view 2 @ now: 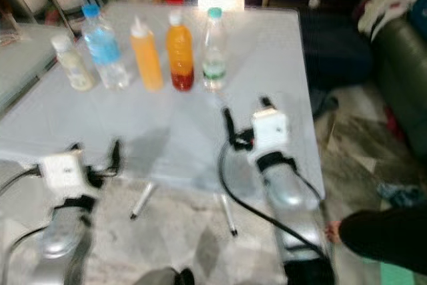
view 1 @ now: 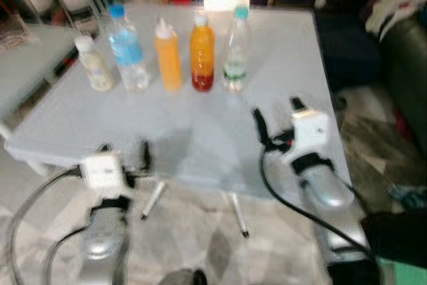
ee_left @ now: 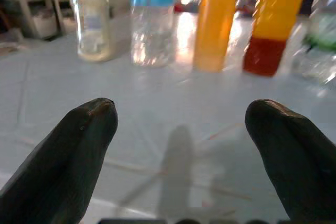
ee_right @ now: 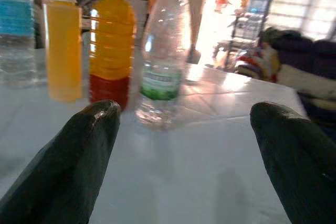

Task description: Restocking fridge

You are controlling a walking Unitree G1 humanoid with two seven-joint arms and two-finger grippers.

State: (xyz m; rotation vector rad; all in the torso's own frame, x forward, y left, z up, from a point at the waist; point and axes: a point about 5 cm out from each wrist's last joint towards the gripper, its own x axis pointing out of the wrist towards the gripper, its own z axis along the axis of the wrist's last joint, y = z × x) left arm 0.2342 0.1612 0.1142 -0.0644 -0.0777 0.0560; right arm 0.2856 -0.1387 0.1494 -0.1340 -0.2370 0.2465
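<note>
Five bottles [view 1: 167, 51] stand in a row across the table [view 1: 200, 145] — staged for the fridge. Both grippers, left [view 1: 123, 151] and right [view 1: 275, 118], are spread wide and empty (apparently squaring up for a pick).

Table: pale folding table [view 1: 200, 138] with thin metal legs.
Floor: grey patterned floor [view 1: 193, 245].
Right side: dark green sofa [view 1: 407, 71].
Light: bright daylight from behind.

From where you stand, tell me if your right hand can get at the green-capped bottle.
Probably yes. The right hand is open over the table, aimed at the green-capped bottle, with bare tabletop between them. The juice bottle stands close beside it.
</note>
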